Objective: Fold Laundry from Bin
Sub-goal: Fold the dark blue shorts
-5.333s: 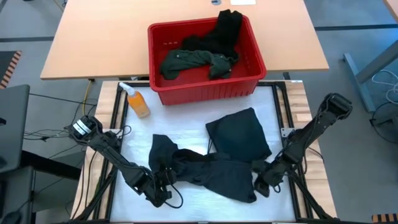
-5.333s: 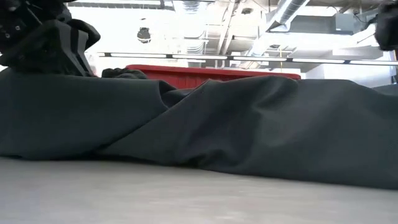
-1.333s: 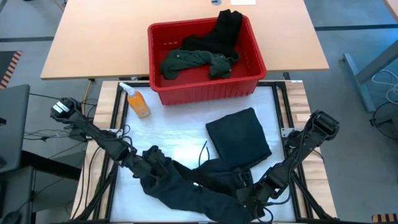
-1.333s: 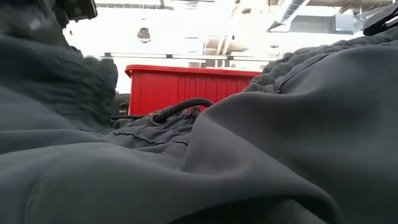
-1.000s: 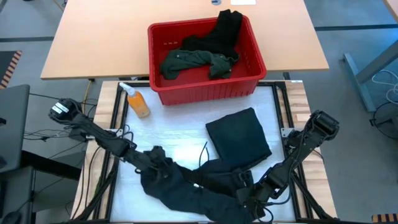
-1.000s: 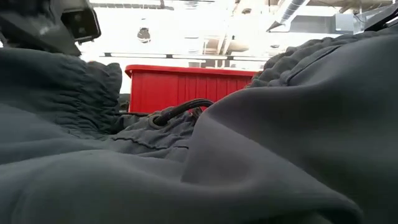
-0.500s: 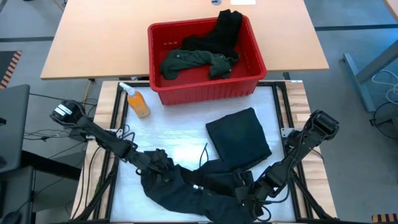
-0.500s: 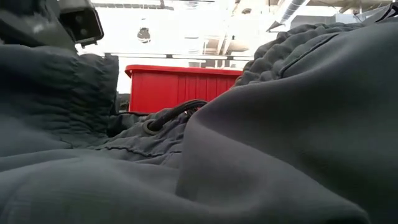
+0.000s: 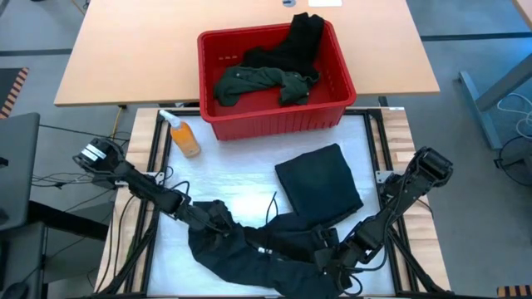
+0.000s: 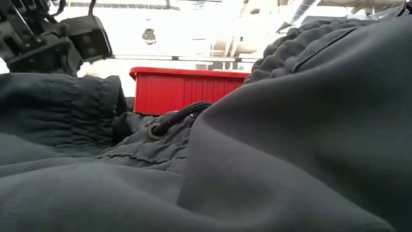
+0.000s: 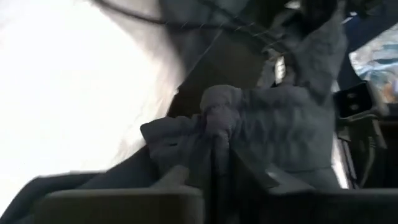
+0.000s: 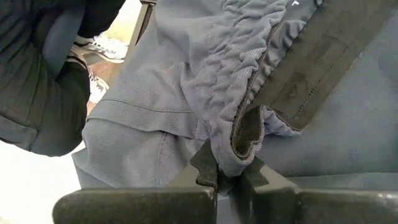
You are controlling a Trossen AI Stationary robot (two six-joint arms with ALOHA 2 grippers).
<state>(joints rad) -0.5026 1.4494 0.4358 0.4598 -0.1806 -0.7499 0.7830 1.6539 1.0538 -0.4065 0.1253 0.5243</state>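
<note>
A dark navy garment [image 9: 266, 253] with a gathered elastic waistband and a drawstring [image 10: 187, 115] lies bunched near the table's front edge and fills the low view [image 10: 290, 129]. My left gripper [image 9: 218, 218] is shut on its left end and my right gripper [image 9: 328, 253] on its right end. A folded black piece [image 9: 320, 184] lies flat on the table behind it. The red bin [image 9: 270, 116] stands at the far edge, holding a dark green shirt [image 9: 253, 81] and a black piece [image 9: 301, 40]. My left gripper pinches a bunched lump of the garment's gathered cloth [image 11: 216, 115] between its two fingers [image 11: 245, 168]; how many layers, I cannot tell. The cloth spreads slack beyond the fingertips. My right gripper pinches the edge of the elastic waistband [image 12: 245, 138] between its two fingers [image 12: 205, 163], where the band folds over. The gathered cloth rises slack past the fingers.
A small orange bottle [image 9: 184, 137] lies at the table's left, in front of the bin. White table surface [image 9: 224, 170] shows between the bin and the garment. The drawstring's loop [image 9: 273, 203] lies beside the folded piece.
My left gripper has stayed about where it was, still shut on the cloth. The left end of the waistband has sunk lower in the low view. My right gripper has moved and shut on the waistband.
</note>
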